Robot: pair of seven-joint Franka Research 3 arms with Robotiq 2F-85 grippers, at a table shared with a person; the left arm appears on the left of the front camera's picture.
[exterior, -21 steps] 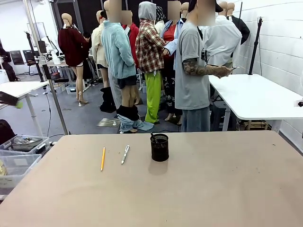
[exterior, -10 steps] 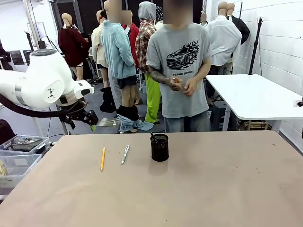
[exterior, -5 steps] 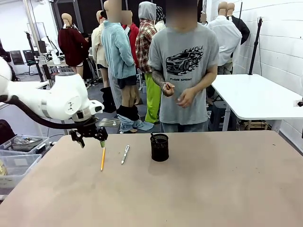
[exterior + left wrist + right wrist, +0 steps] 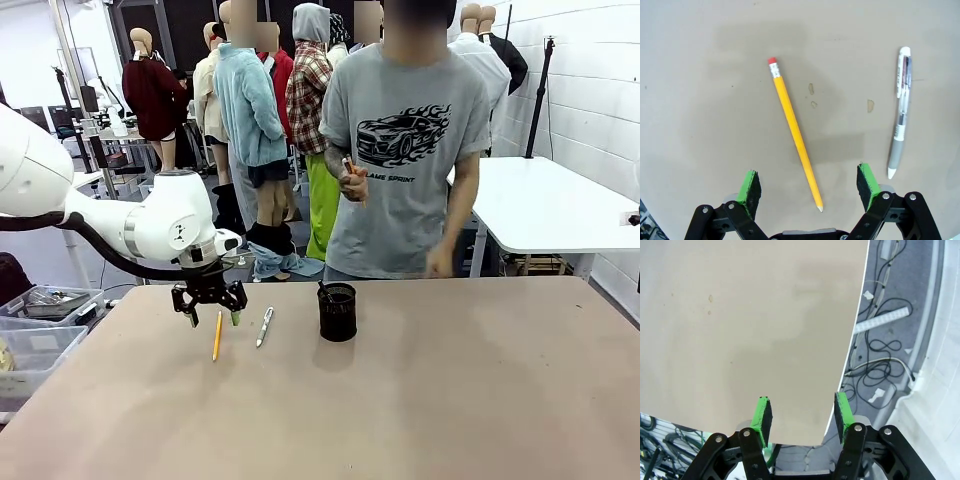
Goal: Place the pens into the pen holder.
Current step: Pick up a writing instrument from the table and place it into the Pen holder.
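Yellow pencil and silver pen flat on table, side by side | left gripper spread wide over pencil tip | right gripper half spread, empty

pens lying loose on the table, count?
2: yellow pencil below the open left gripper; white pen beside it, toward the pen holder. More may hide inside the holder.

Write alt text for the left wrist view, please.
The left arm's jaws stand open over the tan table, green pads either side of the sharp tip of a yellow pencil with a red eraser. A silver-white pen lies apart from it to the right, both flat on the surface.
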